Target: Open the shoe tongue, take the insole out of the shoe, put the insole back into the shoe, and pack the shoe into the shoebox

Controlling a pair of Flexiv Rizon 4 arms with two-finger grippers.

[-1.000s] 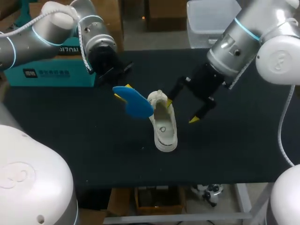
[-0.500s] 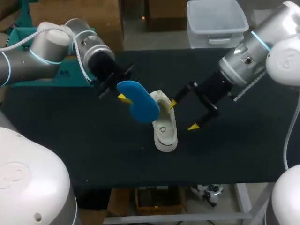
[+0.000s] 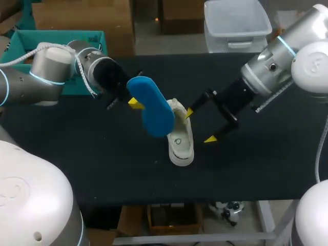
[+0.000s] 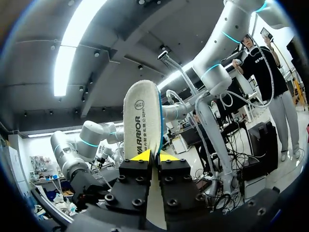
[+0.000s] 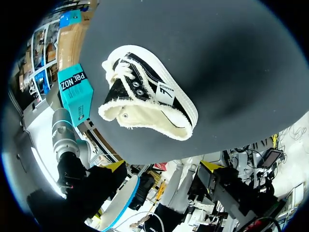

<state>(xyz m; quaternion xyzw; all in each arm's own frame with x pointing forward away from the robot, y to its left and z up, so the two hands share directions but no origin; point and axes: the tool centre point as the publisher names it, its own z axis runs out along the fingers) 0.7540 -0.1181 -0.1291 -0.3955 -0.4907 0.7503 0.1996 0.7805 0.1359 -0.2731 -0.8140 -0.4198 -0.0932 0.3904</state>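
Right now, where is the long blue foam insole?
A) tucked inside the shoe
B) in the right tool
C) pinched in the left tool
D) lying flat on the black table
C: the long blue foam insole stands clamped between the left tool's yellow tips, outside the black-and-cream canvas shoe.

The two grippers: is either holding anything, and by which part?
The left gripper is shut on the blue insole, pinching one end, the rest jutting out free. The right gripper is open beside the shoe and holds nothing.
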